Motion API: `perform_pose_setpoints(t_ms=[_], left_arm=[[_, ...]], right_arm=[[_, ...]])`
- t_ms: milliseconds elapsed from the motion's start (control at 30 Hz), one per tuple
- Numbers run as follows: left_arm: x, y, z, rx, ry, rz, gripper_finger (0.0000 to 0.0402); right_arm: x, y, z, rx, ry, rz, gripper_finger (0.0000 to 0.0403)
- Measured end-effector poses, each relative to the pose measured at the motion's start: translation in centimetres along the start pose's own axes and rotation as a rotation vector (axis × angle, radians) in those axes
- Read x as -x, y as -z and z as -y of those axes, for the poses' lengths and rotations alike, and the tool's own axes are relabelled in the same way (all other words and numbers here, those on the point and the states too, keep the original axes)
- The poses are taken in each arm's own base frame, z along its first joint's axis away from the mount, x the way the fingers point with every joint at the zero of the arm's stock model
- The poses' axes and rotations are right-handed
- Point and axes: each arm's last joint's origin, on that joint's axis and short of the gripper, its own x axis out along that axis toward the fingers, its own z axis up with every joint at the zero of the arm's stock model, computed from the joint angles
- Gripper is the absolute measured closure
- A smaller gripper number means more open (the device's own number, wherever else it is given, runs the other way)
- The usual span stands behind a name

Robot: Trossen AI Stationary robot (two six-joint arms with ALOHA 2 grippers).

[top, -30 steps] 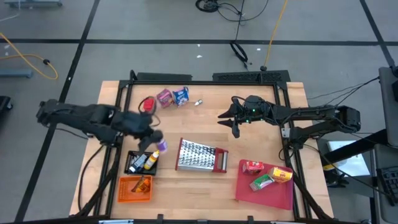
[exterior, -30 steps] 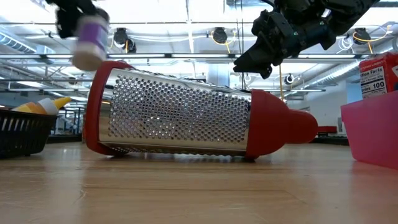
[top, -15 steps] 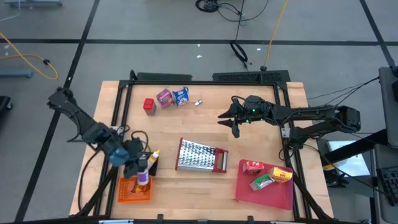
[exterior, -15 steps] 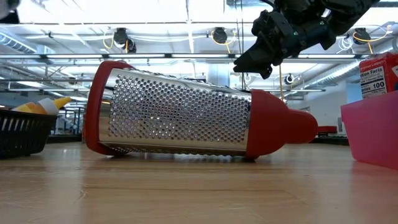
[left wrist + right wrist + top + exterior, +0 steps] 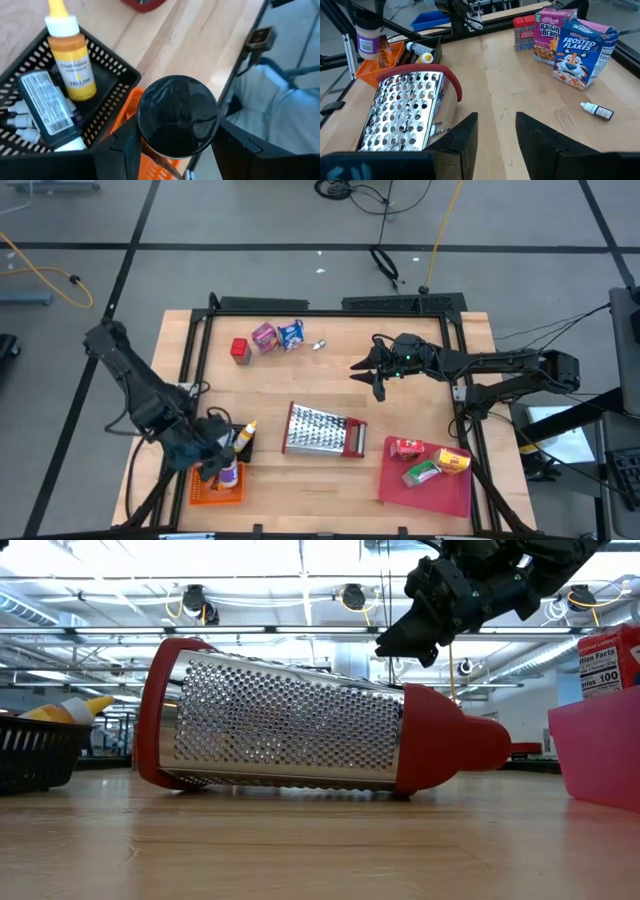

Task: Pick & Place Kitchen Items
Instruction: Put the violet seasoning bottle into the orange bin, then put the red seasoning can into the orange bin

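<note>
Left gripper (image 5: 222, 469) clenched a dark-lidded jar (image 5: 177, 116) over the orange basket (image 5: 203, 489); released off-centre, it could tip out.

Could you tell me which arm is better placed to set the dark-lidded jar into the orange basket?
Left. The left gripper is shut on the jar directly over the orange basket. The right gripper hangs open, empty, far across the table beyond the grater.
</note>
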Motion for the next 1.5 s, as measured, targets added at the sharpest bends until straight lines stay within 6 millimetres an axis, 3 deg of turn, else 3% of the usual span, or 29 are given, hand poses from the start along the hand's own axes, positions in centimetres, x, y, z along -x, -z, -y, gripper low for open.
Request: perform_pose_setpoints(t_ms=[567,767,900,1067,1267,1500], left_arm=[[-5.3,1.0,0.9,0.01,-0.196,-0.041,0.0218],[-6.0,1.0,1.2,-0.008,-0.196,-0.009,0.0147],[-6.1,0.9,1.4,-0.007,-0.175,-0.002,0.0102],[-6.2,0.8,1.2,-0.004,-0.189,-0.019,0.0075],[-5.4,-0.1,1.1,0.003,-0.168,0.028,0.0083],[-2.5,-2.7,-0.5,0.059,-0.173,0.203,0.0106]], right_arm=[[0.0,0.0,0.0,0.008,0.0,0.0,0.0275],[0.0,0.0,0.0,0.008,0.0,0.0,0.0275],[0.0,0.0,0.0,0.008,0.0,0.0,0.0275],[0.0,0.0,0.0,0.008,0.0,0.0,0.0275],[0.0,0.0,0.0,0.008,0.0,0.0,0.0275],[0.0,0.0,0.0,0.008,0.0,0.0,0.0275]])
